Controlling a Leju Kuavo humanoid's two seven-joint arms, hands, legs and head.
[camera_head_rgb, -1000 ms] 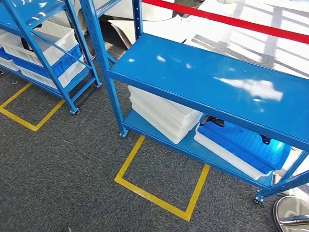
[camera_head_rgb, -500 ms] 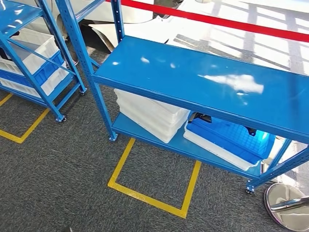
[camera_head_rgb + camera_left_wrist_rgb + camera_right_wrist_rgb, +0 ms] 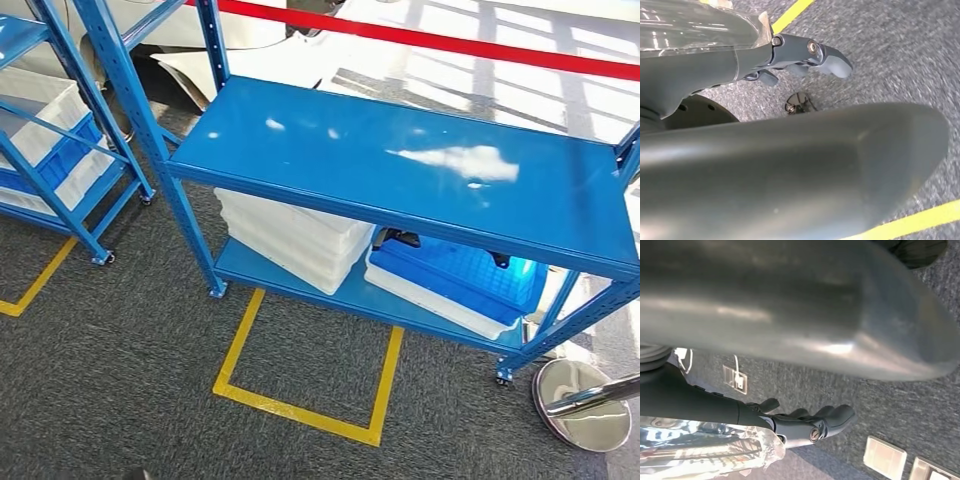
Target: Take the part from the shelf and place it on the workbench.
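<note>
The blue shelf [image 3: 407,165] stood on grey carpet [image 3: 113,380], its top board bare and glossy. On the lower board, a stack of white trays [image 3: 290,238] sat toward the shelf's left post, and beside it a blue bin [image 3: 460,280] nested in a white one. Dark parts [image 3: 398,238] showed at the back edge of the blue bin, under the top board — too shadowed to tell their shape. A second small dark piece [image 3: 501,260] lay at the bin's far rim.

A yellow tape square [image 3: 306,375] marked the carpet just in front of the shelf. A second blue rack [image 3: 56,150] with white and blue bins stood off the shelf's left end. A red barrier tape [image 3: 423,40] ran behind the shelf; a round steel stanchion base [image 3: 581,405] sat by its right foot.

Left hand [image 3: 806,52] hung over the carpet near a yellow tape line, fingers [image 3: 832,62] extended and loosely together, holding nothing. Right hand [image 3: 810,425] likewise over carpet — fingers [image 3: 838,415] stretched out, slightly apart, nothing in them.
</note>
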